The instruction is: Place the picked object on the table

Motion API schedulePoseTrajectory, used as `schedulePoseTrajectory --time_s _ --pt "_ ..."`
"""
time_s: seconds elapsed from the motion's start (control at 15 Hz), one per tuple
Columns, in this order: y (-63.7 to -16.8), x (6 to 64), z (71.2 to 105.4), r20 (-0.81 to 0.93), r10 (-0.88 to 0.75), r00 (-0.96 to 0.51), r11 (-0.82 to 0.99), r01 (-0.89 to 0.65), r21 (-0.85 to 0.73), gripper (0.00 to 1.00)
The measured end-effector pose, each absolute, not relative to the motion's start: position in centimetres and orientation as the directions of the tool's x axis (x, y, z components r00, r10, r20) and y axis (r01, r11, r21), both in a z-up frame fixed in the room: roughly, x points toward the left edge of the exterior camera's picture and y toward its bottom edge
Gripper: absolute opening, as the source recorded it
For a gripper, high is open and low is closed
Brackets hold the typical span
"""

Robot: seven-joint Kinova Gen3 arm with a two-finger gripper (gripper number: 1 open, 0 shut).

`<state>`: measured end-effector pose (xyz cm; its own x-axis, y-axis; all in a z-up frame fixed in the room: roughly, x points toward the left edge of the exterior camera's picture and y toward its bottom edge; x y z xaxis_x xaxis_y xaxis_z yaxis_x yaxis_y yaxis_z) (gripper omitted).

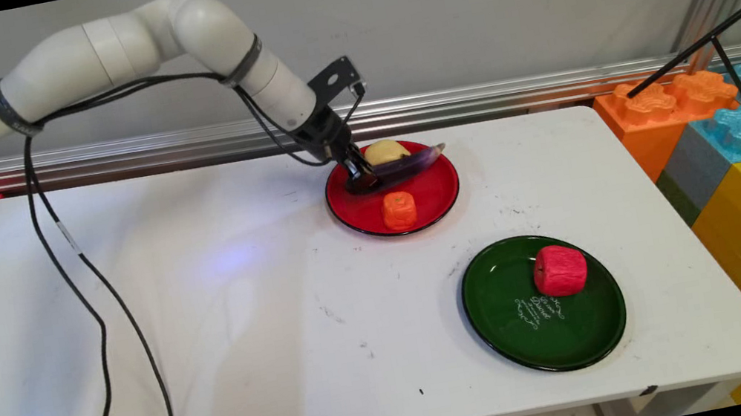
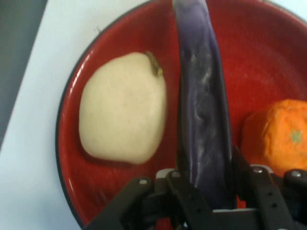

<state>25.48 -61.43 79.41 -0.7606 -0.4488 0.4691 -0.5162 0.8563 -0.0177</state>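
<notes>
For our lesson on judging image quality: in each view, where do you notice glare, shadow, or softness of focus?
Main view: the glossy round green plate shows soft reflections, and the hanging black cables cast faint shadows on the white table. Hand view: the long purple eggplant carries a pale sheen, the black two-finger gripper at the bottom edge looks soft, and the pale yellow fruit shades the round red plate.

In the hand view, the long purple eggplant point(image 2: 204, 120) is cut off by the top edge, and its near end is hidden between the black linkage of the gripper point(image 2: 206, 191). The orange fruit-shaped toy point(image 2: 278, 134) is cut off by the right edge. The round red plate point(image 2: 76, 143) goes out of the picture at the top and the bottom. In the main view, the small white lettering on the round green plate point(image 1: 515, 349) is too small to read.
</notes>
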Motion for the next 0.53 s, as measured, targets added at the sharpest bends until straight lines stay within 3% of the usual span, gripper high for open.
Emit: schedulePoseTrajectory --time_s 0.53 --pt "-60.0 23.7 83.9 0.497 -0.401 -0.769 0.869 -0.491 -0.057 0.00"
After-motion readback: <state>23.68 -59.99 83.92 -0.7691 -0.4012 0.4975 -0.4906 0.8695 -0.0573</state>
